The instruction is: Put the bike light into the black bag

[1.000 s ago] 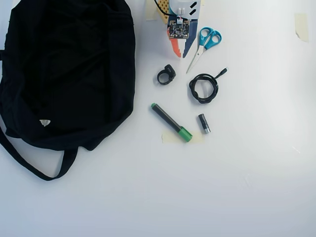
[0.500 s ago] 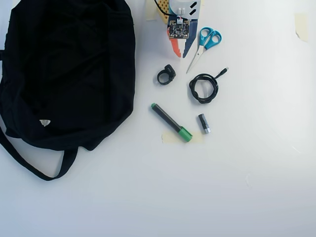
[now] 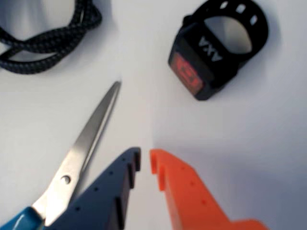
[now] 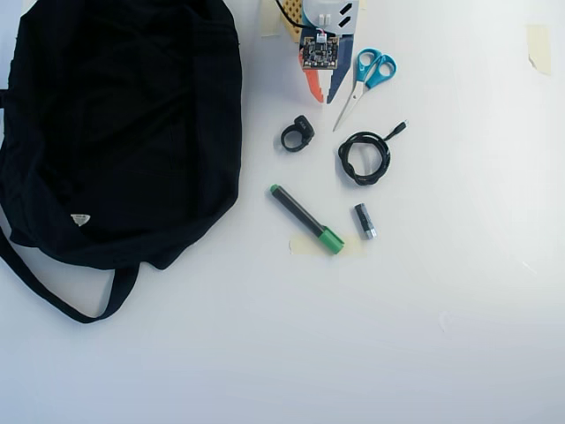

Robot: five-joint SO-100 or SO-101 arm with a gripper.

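Currently the light [image 4: 297, 134] lies on the white table [image 4: 424, 336], free of any grip, right of the bag [image 4: 124, 124] and apart from it in the overhead view. The wrist view shows the light [image 3: 216, 45] resting with its strap ring upward in frame and its block, bearing a red lens and white lettering, toward the gripper.

Gripper [image 4: 322, 95] sits just above the light in the overhead view, not touching it. In the wrist view the gripper [image 3: 145, 159] has its blue and orange fingers drawn nearly together, a narrow slit between the tips, holding nothing.

Scissors [image 4: 365, 82] lie immediately right of the gripper overhead; the wrist view shows their blade [image 3: 91, 143] beside the blue finger. Coiled cable [image 4: 365, 156] lies right of the light. Green-capped marker [image 4: 305, 218] rests below the light, its cap on a strip of tape [image 4: 302, 248]. Small cylinder [image 4: 365, 221] lies right of the marker.
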